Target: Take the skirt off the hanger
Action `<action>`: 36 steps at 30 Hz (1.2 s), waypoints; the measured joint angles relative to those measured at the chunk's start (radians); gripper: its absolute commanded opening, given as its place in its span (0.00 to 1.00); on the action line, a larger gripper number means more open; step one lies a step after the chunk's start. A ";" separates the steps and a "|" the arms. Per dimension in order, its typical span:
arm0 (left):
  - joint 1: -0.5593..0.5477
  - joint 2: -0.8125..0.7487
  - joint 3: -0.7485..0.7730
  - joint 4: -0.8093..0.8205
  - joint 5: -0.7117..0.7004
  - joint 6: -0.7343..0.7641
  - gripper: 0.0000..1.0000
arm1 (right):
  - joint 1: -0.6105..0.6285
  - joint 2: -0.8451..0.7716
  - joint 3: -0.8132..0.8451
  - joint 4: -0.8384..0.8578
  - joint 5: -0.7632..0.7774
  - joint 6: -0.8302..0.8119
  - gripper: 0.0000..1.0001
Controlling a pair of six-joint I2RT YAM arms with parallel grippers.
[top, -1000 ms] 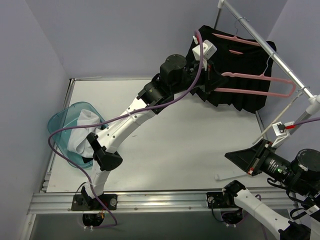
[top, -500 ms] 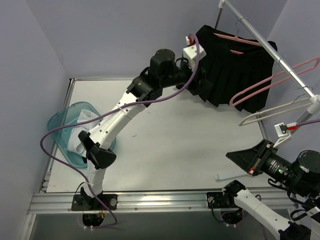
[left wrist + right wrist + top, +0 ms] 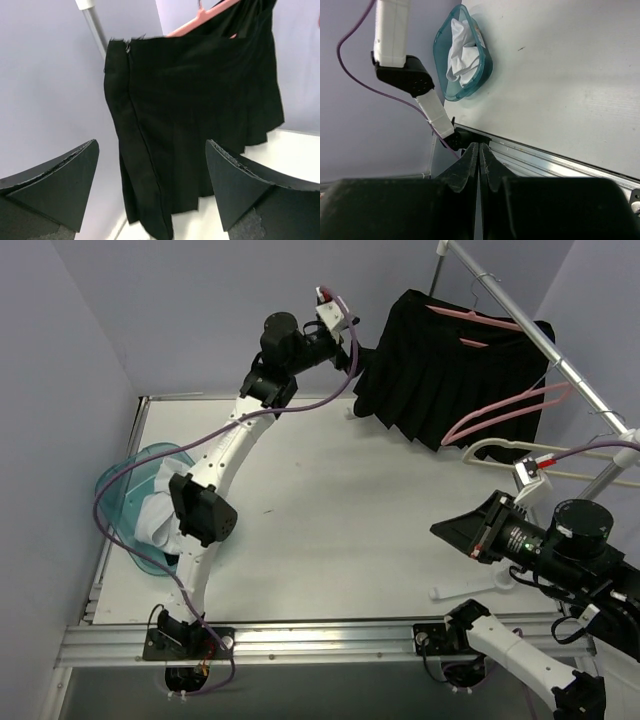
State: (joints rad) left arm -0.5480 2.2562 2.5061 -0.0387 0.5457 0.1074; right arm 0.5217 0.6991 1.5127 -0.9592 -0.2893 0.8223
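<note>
Black skirt (image 3: 195,125) hangs on its pink hanger (image 3: 448,312) just ahead of the released, empty left pincer (image 3: 151,145).

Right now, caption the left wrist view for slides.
Open left gripper faces the black skirt hanging on its pink hanger.

The top external camera looked down from above and behind the arm bases. It sat far enough back to take in the whole tabletop (image 3: 330,530), the teal basket (image 3: 150,455) at left and the black skirt (image 3: 440,390) hanging at far right. The left wrist camera, held high, faced roughly level and close to that same skirt, with the left claw (image 3: 151,150) framing its lower corners. The right wrist camera looked slantingly down past the right claw (image 3: 477,147) toward the near left, sharing the basket and tabletop edge with the overhead view.
</note>
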 measured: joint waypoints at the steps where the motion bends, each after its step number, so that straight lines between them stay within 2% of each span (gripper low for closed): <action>1: 0.011 0.050 0.036 0.048 0.031 -0.015 0.97 | -0.004 0.010 -0.002 0.006 -0.004 0.000 0.00; 7: 0.085 0.328 0.174 0.322 0.159 -0.182 0.97 | -0.011 0.010 -0.082 0.062 -0.004 0.012 0.00; 13: 0.119 0.486 0.207 0.459 0.147 -0.234 0.94 | -0.012 0.015 -0.195 0.152 -0.004 0.042 0.00; 18: 0.082 0.549 0.251 0.502 0.087 -0.198 0.94 | -0.012 0.060 -0.197 0.209 -0.004 0.038 0.00; 26: -0.045 0.608 0.289 0.553 -0.015 -0.102 0.94 | -0.012 0.092 -0.197 0.256 -0.004 0.036 0.00; 28: -0.069 0.634 0.302 0.563 -0.056 -0.080 1.00 | -0.012 0.086 -0.196 0.254 -0.003 0.035 0.00; 30: -0.082 0.656 0.307 0.568 -0.100 -0.068 0.82 | -0.012 0.077 -0.194 0.252 -0.002 0.035 0.00; 31: -0.085 0.665 0.307 0.568 -0.123 -0.061 0.63 | -0.012 0.072 -0.192 0.251 0.001 0.035 0.00; 33: -0.086 0.681 0.307 0.569 -0.167 -0.051 0.45 | -0.012 0.063 -0.190 0.251 0.005 0.036 0.00; 34: -0.084 0.686 0.307 0.568 -0.185 -0.048 0.22 | -0.012 0.058 -0.190 0.251 0.005 0.037 0.00; 35: -0.082 0.688 0.307 0.565 -0.200 -0.052 0.07 | -0.012 0.053 -0.190 0.249 0.006 0.038 0.00; 36: -0.080 0.688 0.306 0.563 -0.211 -0.055 0.03 | -0.012 0.047 -0.190 0.246 0.008 0.038 0.00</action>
State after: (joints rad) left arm -0.6281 2.9440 2.8120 0.5243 0.3351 0.0525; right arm 0.5098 0.7460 1.3224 -0.7132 -0.2810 0.8604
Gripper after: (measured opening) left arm 0.187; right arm 0.001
